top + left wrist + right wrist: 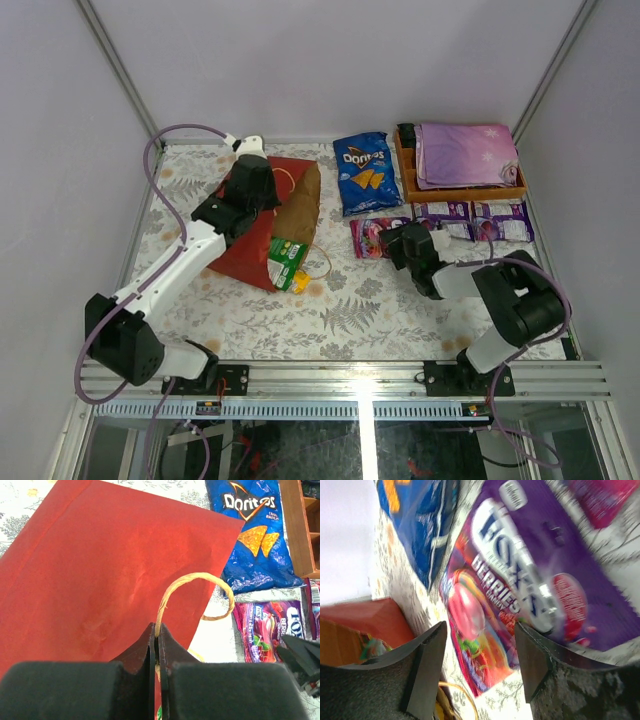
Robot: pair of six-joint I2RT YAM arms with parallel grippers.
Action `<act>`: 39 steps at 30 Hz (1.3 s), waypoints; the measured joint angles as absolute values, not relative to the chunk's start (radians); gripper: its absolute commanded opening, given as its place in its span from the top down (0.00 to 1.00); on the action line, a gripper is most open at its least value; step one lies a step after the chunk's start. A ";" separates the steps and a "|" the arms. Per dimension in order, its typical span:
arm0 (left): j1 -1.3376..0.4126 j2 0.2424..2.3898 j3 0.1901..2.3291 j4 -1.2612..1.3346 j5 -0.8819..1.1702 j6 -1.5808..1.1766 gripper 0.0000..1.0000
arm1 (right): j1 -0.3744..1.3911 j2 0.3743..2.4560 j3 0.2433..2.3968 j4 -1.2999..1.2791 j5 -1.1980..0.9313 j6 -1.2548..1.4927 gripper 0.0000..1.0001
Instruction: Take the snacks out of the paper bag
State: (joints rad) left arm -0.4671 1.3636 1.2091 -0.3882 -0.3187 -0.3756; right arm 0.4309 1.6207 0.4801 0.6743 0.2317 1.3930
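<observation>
The red paper bag [262,228] lies on its side, its mouth toward the near right. A green snack packet [287,262] sticks out of that mouth. My left gripper [158,630] is shut on one tan loop handle [200,577] above the bag's red side [100,580]. My right gripper [480,655] hangs open just over the Fox's candy pack [520,595], which lies flat on the table with nothing between the fingers. The blue Doritos bag [365,172] lies behind it, and two purple packs [445,215] lie to its right.
An orange wooden tray [460,192] at the back right holds a folded purple star-print cloth [465,153]. The bag's second handle [322,262] lies loose on the floral table cover. Grey walls close in the table on three sides.
</observation>
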 measured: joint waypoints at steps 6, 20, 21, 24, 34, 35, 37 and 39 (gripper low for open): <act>-0.448 1.387 1.257 -0.393 -0.321 -0.364 1.00 | 0.597 1.491 0.525 0.528 0.327 1.296 0.34; -0.443 1.336 1.240 -0.366 -0.321 -0.389 1.00 | 0.615 1.539 0.582 0.616 0.156 1.087 0.42; -0.443 1.318 1.224 -0.365 -0.321 -0.392 1.00 | 0.615 1.546 0.588 0.616 0.147 1.081 0.42; -0.443 1.277 1.180 -0.362 -0.321 -0.404 1.00 | 0.607 1.559 0.600 0.629 0.119 1.067 0.42; -0.443 1.248 1.071 -0.312 -0.307 -0.432 1.00 | 0.405 1.901 0.616 0.995 -0.095 1.150 0.50; -0.443 1.248 1.071 -0.309 -0.307 -0.432 1.00 | 0.403 1.917 0.625 1.013 -0.107 1.153 0.49; -0.443 1.248 1.069 -0.297 -0.307 -0.432 1.00 | 0.403 1.934 0.638 1.028 -0.124 1.151 0.48; -0.443 1.248 1.064 -0.287 -0.307 -0.430 1.00 | 0.404 1.930 0.643 1.013 -0.126 1.139 0.48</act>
